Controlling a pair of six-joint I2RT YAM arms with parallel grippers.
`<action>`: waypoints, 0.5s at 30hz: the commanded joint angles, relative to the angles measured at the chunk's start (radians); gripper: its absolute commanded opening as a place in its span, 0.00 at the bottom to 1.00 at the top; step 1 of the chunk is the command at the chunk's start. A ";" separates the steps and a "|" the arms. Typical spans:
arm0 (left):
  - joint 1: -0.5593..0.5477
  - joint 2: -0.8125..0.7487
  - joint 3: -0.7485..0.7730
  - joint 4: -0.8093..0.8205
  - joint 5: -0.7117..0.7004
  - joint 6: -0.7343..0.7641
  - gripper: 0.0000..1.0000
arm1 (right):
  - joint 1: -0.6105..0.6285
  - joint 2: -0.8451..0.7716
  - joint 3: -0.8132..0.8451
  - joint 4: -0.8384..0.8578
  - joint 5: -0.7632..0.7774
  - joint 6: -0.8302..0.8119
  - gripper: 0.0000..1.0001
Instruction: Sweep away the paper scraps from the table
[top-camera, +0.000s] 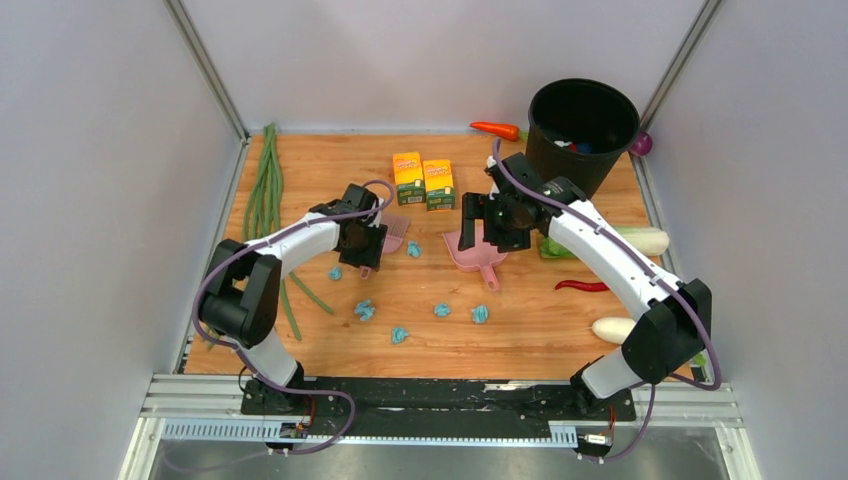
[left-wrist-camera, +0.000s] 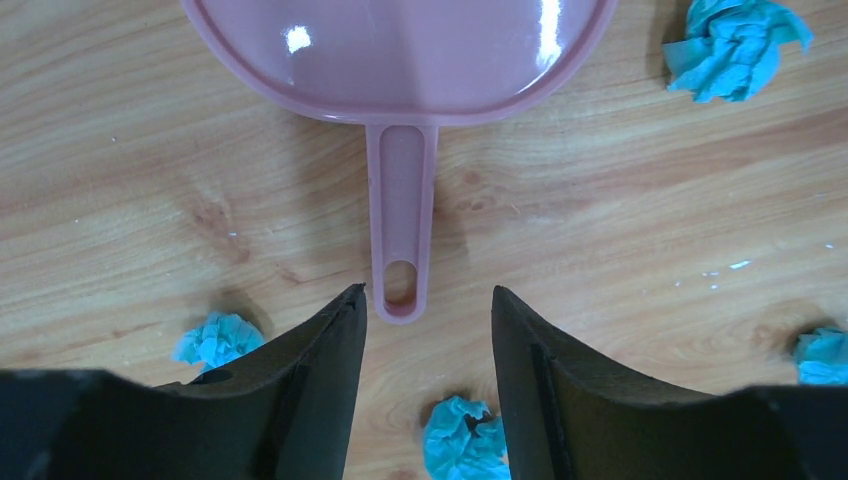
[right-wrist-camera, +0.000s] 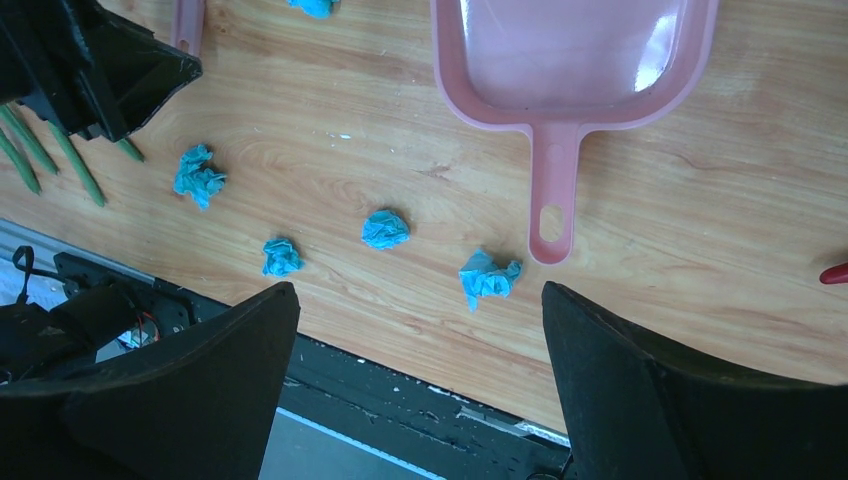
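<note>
Six blue paper scraps (top-camera: 365, 310) show on the table (top-camera: 540, 345), spread from the centre toward 6 o'clock. Two pink dustpans (top-camera: 470, 256) sit near the centre. Two yellow boxes (top-camera: 407, 178) stand toward 12 o'clock. One black bucket (top-camera: 582, 125), one carrot (top-camera: 496, 130) and one small purple thing (top-camera: 641, 143) are at 1 to 2 o'clock. Two white vegetables (top-camera: 612, 328) and one red chilli (top-camera: 580, 286) lie toward 3 to 4 o'clock. Long green beans (top-camera: 262, 190) at 9 to 10 o'clock are too bunched to count.
</note>
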 joint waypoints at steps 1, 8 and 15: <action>-0.001 0.027 0.014 0.034 -0.034 0.054 0.57 | 0.003 -0.038 -0.001 -0.018 -0.025 0.018 0.95; -0.001 0.044 -0.008 0.037 -0.053 0.071 0.51 | 0.003 -0.049 -0.004 -0.018 -0.038 0.022 0.95; 0.001 0.064 -0.025 0.045 -0.053 0.069 0.41 | 0.003 -0.055 -0.003 -0.021 -0.044 0.019 0.95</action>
